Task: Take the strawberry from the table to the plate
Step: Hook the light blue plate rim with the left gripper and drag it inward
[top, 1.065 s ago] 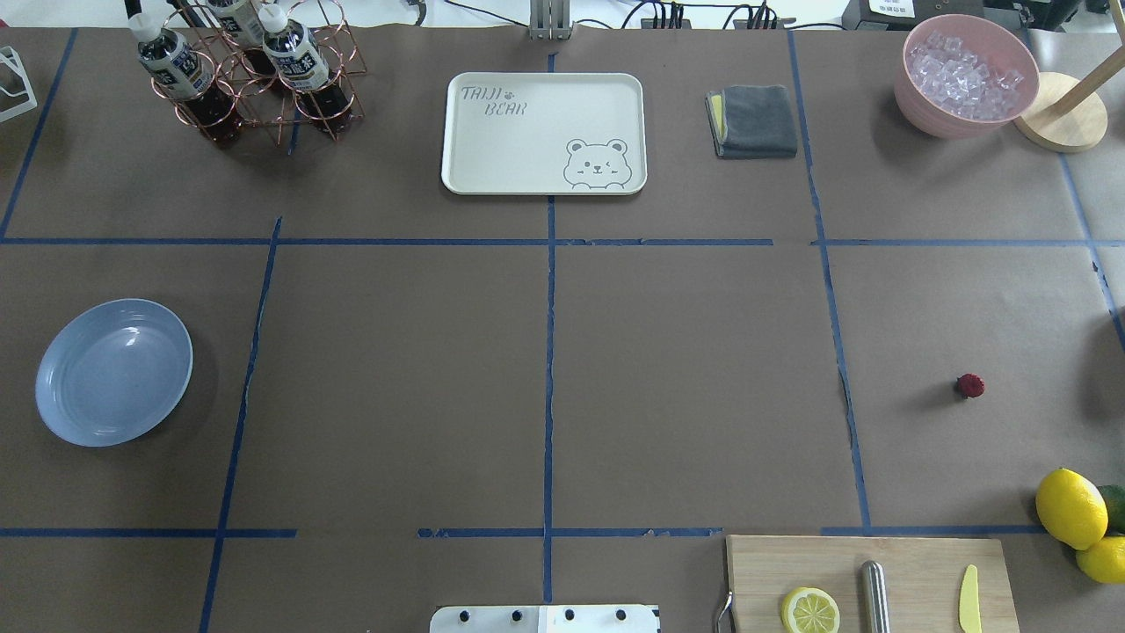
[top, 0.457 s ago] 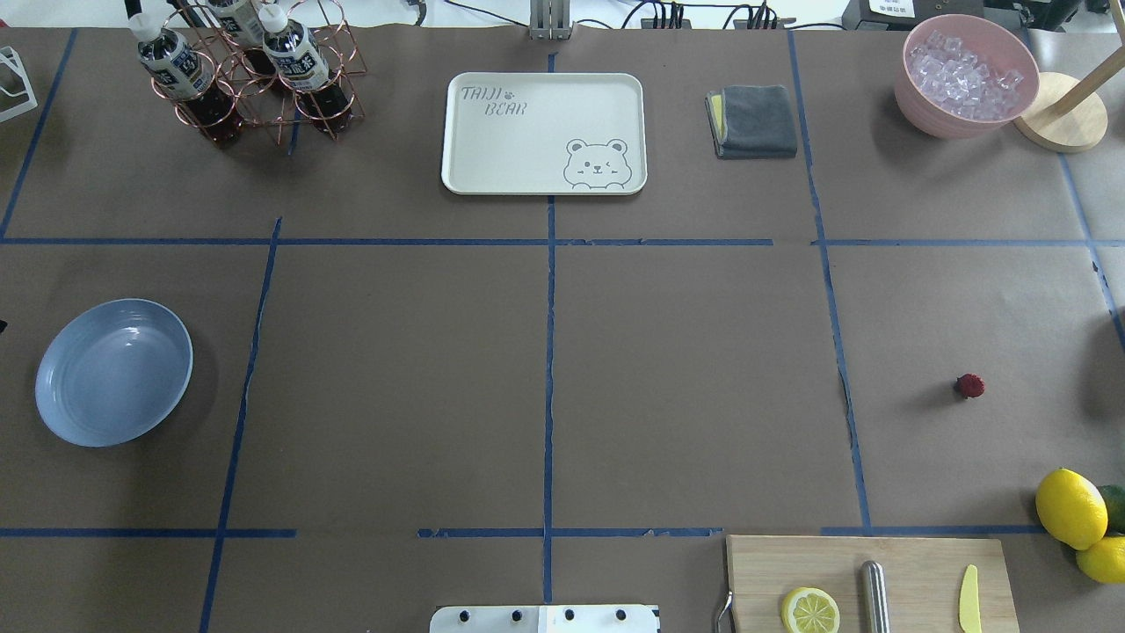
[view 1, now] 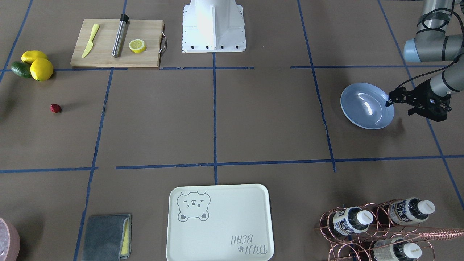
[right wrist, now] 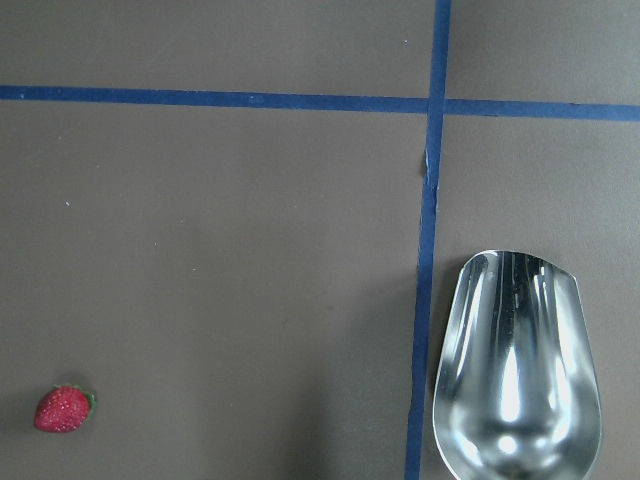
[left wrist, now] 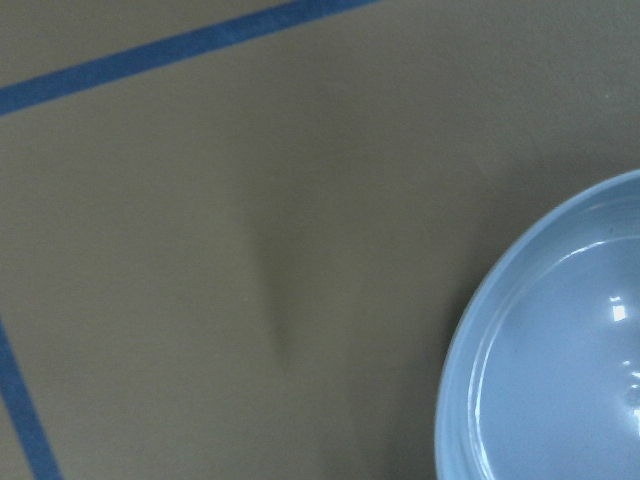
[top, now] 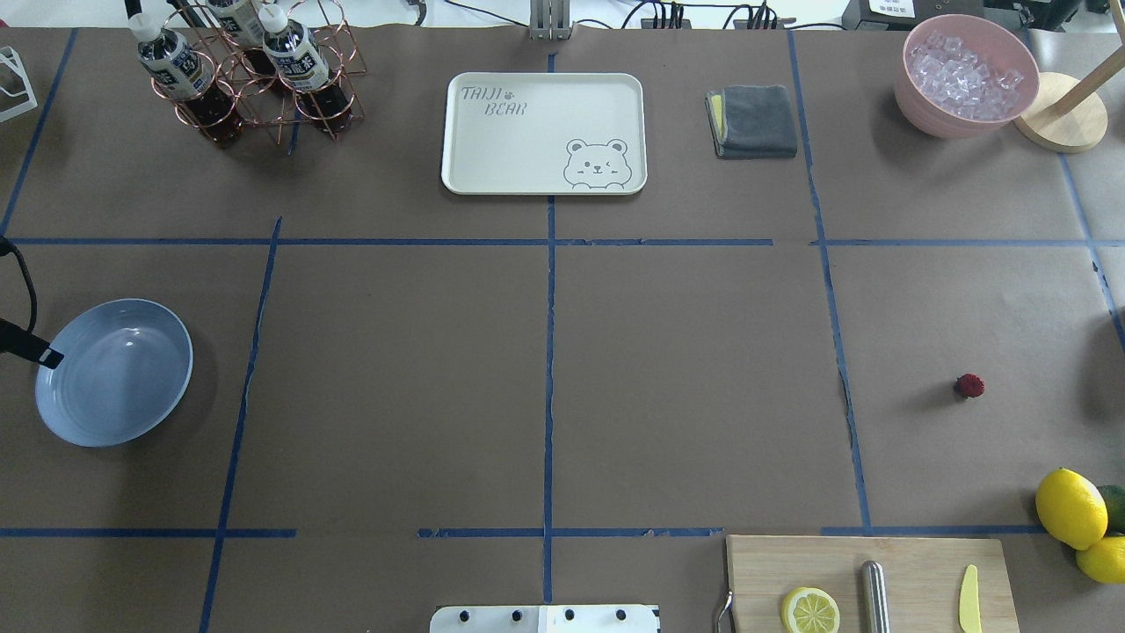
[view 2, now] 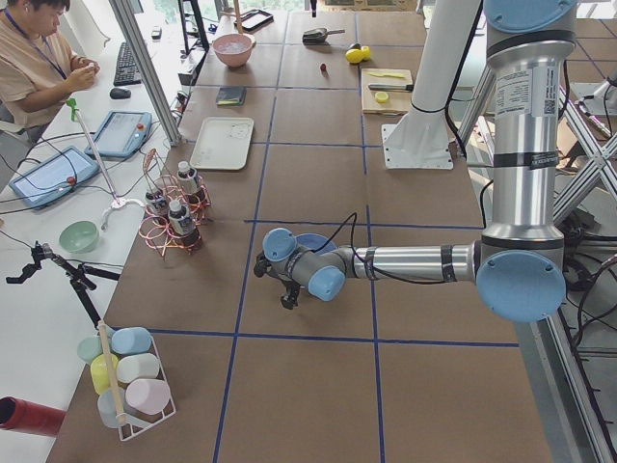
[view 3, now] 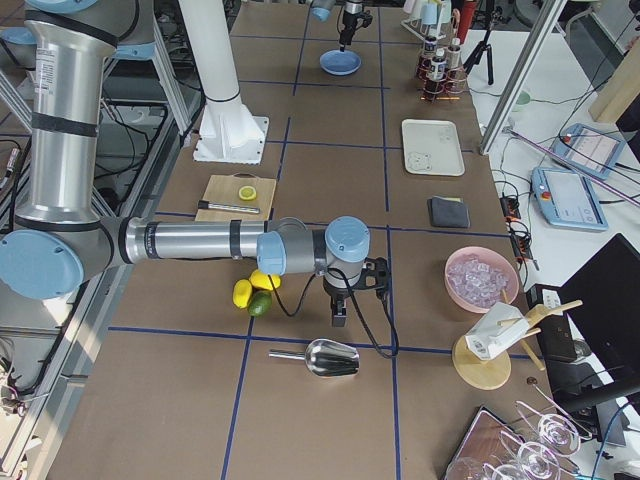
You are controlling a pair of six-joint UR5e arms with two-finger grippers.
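The strawberry [top: 970, 385] is a tiny dark-red berry lying alone on the brown table [top: 685, 369] at the right; it also shows at the lower left of the right wrist view [right wrist: 63, 409]. Far across the table at the left sits the light-blue plate [top: 114, 371], with nothing in it. My left gripper [view 1: 399, 106] hovers at the plate's outer rim with its fingers apart and nothing between them; one fingertip [top: 44, 355] pokes in at the overhead view's left edge. My right gripper [view 3: 338, 312] hangs above the table near the strawberry; it is open.
A cutting board [top: 914, 563] with a lemon half, a steel rod and a yellow knife lies at the front right, beside lemons [top: 1070, 508]. A metal scoop [right wrist: 515, 370] lies right of the strawberry. The cream tray [top: 543, 132], grey cloth [top: 754, 120], bottle rack [top: 255, 70] and ice bowl [top: 965, 75] line the far side.
The left gripper's fingertip and cable have come into the overhead view at the left edge, reaching the plate's rim. The strawberry and plate have not moved.
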